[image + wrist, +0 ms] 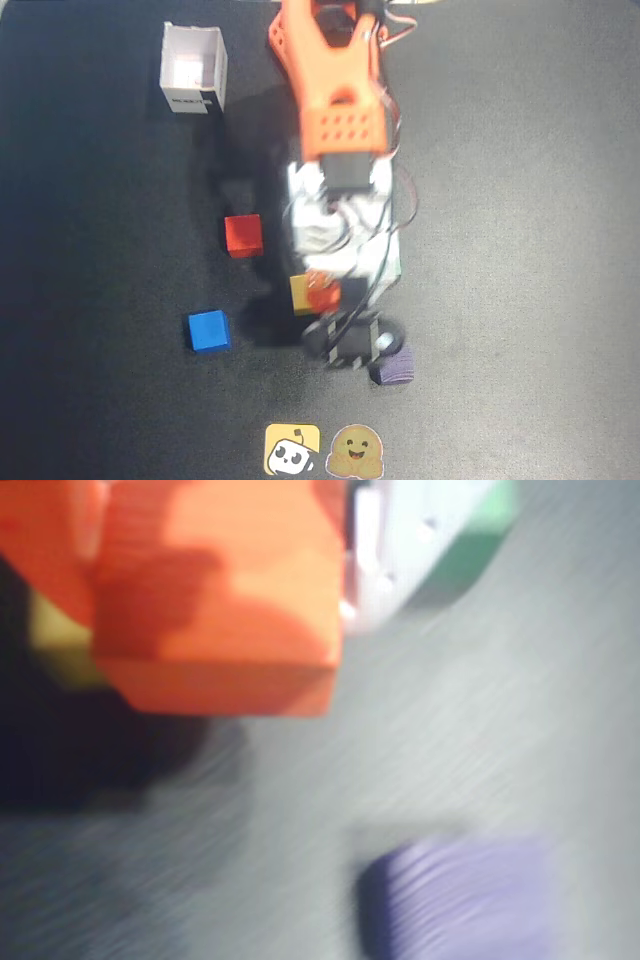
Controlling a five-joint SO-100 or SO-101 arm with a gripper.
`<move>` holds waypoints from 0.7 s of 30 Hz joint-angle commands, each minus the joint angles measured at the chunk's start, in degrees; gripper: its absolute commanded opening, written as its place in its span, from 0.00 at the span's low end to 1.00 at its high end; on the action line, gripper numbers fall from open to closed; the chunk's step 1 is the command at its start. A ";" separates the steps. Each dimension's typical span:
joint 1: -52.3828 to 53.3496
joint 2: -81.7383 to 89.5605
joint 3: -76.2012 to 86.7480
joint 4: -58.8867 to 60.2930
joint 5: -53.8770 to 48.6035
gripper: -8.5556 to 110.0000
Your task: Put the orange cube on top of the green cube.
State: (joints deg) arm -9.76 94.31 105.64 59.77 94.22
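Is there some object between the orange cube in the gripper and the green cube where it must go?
Nothing visible does. In the wrist view the orange cube sits between the fingers, and the green cube lies close beyond the white finger. The purple cube and yellow cube lie off to the sides.

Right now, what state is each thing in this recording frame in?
orange cube: held between the gripper's fingers, lifted off the mat.
gripper: shut on the orange cube.
green cube: on the mat, mostly hidden by the arm, nothing on it.
white box: upright, open-topped.
red cube: resting on the mat, free.
blue cube: resting on the mat, free.
purple cube: on the mat, untouched.
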 commanded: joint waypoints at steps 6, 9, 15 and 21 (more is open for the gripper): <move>-4.48 11.43 9.49 -2.81 2.90 0.13; -5.63 12.92 12.74 -4.39 3.16 0.13; -6.77 16.26 20.39 -8.61 3.60 0.13; -7.29 19.07 24.87 -10.55 3.60 0.13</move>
State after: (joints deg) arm -16.44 109.95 130.52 50.19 97.47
